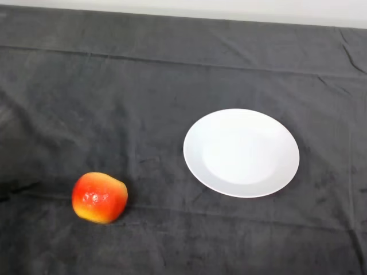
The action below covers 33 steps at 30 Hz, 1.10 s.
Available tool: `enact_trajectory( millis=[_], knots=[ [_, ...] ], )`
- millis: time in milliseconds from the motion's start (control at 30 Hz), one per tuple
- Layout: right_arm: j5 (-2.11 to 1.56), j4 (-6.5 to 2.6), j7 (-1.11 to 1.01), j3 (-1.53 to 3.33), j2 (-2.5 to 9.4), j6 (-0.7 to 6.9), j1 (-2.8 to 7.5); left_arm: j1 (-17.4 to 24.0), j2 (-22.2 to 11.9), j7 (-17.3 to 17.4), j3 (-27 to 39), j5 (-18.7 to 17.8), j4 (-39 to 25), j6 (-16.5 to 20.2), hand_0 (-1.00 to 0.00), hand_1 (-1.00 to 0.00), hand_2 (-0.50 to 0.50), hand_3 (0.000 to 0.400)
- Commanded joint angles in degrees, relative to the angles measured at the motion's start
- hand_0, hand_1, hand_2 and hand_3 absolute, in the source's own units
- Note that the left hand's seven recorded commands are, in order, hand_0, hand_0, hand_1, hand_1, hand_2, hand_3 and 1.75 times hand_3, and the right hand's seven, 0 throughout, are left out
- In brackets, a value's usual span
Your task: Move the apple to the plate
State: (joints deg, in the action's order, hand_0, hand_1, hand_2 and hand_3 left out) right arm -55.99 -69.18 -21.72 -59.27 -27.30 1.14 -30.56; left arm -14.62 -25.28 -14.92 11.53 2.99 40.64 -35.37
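Note:
A red and yellow apple [99,197] sits on the dark cloth at the lower left of the head view. A round white plate [241,152] lies on the cloth to the right of centre, with nothing on it. The apple is well apart from the plate, to its left and a little nearer to me.
The dark grey cloth [143,97] covers the whole table and has creases running across it. A pale strip of wall or floor [229,8] shows past the table's far edge.

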Motion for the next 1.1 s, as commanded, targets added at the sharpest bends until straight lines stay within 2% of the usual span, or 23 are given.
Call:
enact_trajectory(
  millis=[33, 400, 867, 1100],
  knots=[
    [-0.91, 1.96, 0.29, -0.65, -0.34, -0.2, -1.26, -2.9, -0.4, -0.6, -1.5, 1.5, -3.8, 1.2, 0.0, 0.0, 0.0, 0.0],
    [-0.9, 2.19, 0.42, -0.6, -0.25, -0.16, -1.19, -2.1, 0.1, 0.8, -3.2, 1.4, -8.2, 3.4, 0.0, 0.0, 0.0, 0.0],
    [-0.87, 2.52, 0.6, -0.52, -0.11, -0.11, -1.1, 2.8, 0.7, 4.4, -5.5, -0.7, -19.1, 7.9, 0.0, 0.0, 0.0, 0.0],
    [-0.86, 2.71, 0.71, -0.47, -0.03, -0.09, -1.04, 6.9, 0.9, 7.1, -8.0, -1.4, -25.8, 10.7, 0.0, 0.0, 0.0, 0.0]
  ],
)
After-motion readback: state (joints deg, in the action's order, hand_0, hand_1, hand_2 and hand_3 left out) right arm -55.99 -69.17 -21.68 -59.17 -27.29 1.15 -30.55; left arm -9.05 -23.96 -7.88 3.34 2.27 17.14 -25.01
